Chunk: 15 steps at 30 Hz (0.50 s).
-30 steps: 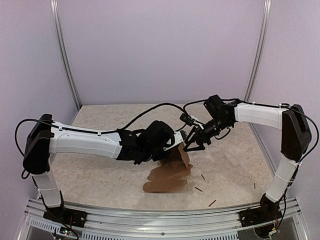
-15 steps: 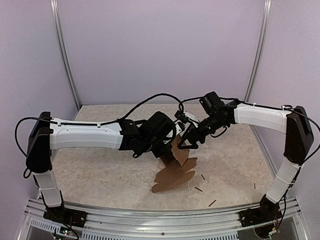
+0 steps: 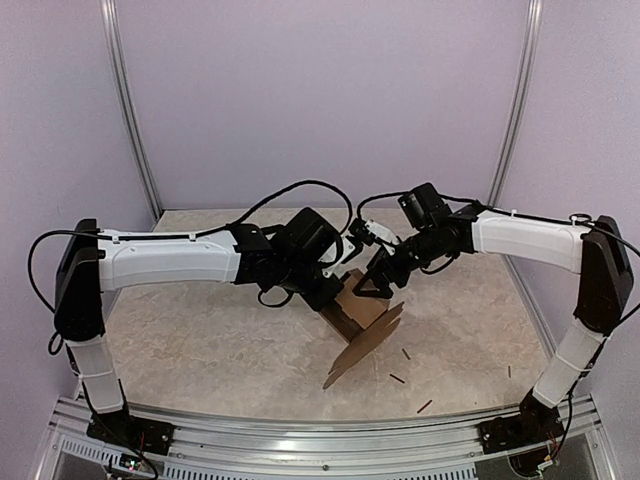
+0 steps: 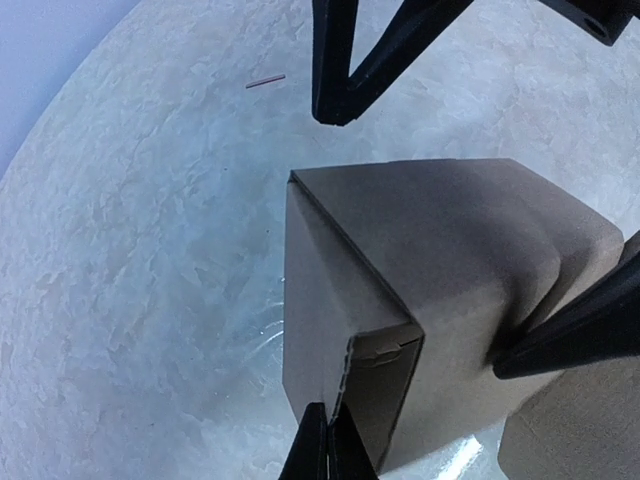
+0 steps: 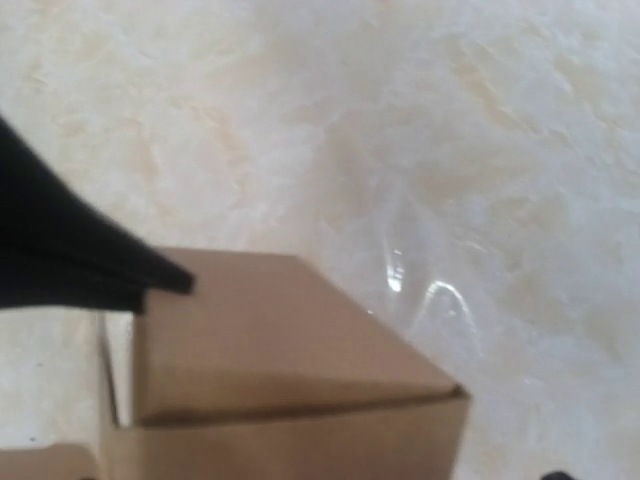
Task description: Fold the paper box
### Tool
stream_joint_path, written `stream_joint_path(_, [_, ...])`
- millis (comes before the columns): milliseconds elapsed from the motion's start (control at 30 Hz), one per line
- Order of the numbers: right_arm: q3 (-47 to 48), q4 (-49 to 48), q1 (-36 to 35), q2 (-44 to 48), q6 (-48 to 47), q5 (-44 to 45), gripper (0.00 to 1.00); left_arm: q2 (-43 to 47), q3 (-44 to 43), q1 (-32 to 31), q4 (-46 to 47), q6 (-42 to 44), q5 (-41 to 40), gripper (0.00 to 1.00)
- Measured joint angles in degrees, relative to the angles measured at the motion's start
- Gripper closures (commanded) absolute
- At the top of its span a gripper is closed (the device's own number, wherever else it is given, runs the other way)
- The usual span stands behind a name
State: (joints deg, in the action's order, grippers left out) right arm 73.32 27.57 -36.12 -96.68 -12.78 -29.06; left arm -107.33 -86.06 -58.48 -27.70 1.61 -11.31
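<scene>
**Q:** Quick pass, biggest first?

**Me:** Tabletop [image 3: 200, 350], then my left arm [image 3: 170, 265] and right arm [image 3: 530, 232], both reaching to its middle. The paper box [image 3: 350, 312] is between them, raised and half formed. Its long flap [image 3: 366, 346] hangs down, and I can't tell if the tip touches the tabletop.

**Q:** Hands?

**Me:** Left hand [image 3: 335, 298] is pressed together on a thin box wall — I'd say that pinch carries the box. Right hand [image 3: 378, 290] is spread wide with fingers around the box top, holding nothing — probably placed to push a panel in.

**Q:** Small stuff?

**Me:** Dark sticks [image 3: 425, 406] on the tabletop, some close to the box.
</scene>
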Motion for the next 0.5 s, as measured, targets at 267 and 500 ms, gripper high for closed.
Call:
stream_joint_path(267, [-0.35,-0.09,-0.52,-0.07,0.37,4.98,0.25,-0.44,-0.94,2.12,-1.53,-4.39,9.05,1.00])
stream_joint_path(500, [-0.85,-0.09,-1.40,-0.33,0.55,10.29,0.49,-1.46,-0.94,3.34,-1.49,-7.08,15.78,1.00])
